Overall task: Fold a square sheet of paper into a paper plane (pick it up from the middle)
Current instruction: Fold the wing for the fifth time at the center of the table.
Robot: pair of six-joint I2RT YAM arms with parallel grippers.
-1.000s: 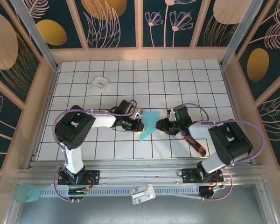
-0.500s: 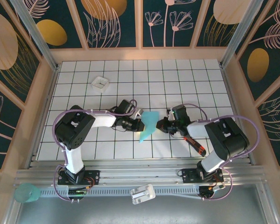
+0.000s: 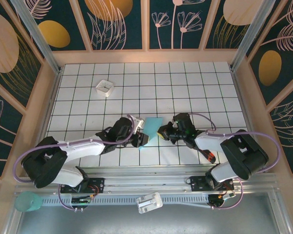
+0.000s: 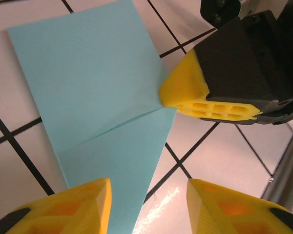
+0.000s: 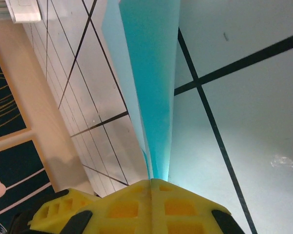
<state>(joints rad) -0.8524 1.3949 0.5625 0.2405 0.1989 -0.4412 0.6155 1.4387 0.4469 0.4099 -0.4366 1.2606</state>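
Note:
The paper plane (image 3: 149,129) is a turquoise-blue folded sheet with a slanted crease, lying near the middle of the gridded table. My right gripper (image 3: 160,130) is shut on its right edge. In the right wrist view the folded layers (image 5: 151,73) run out from between the closed yellow fingertips (image 5: 136,204). My left gripper (image 4: 149,207) is open at the paper's near end, one fingertip (image 4: 83,209) over the paper (image 4: 93,92), the other over bare table. The right gripper's yellow tips (image 4: 185,92) pinch the edge in the left wrist view. In the top view the left gripper (image 3: 139,137) is just left of the paper.
A small white square tray (image 3: 105,87) stands at the back left. A red-and-black pen-like tool (image 3: 206,153) lies under the right arm. Beyond the table's near rail are a green cup (image 3: 27,201) and a white block (image 3: 149,202).
My left gripper has opened and let go of the paper, and the left arm has risen and swung outward. My right gripper has shut on the paper's right edge and shifted slightly left.

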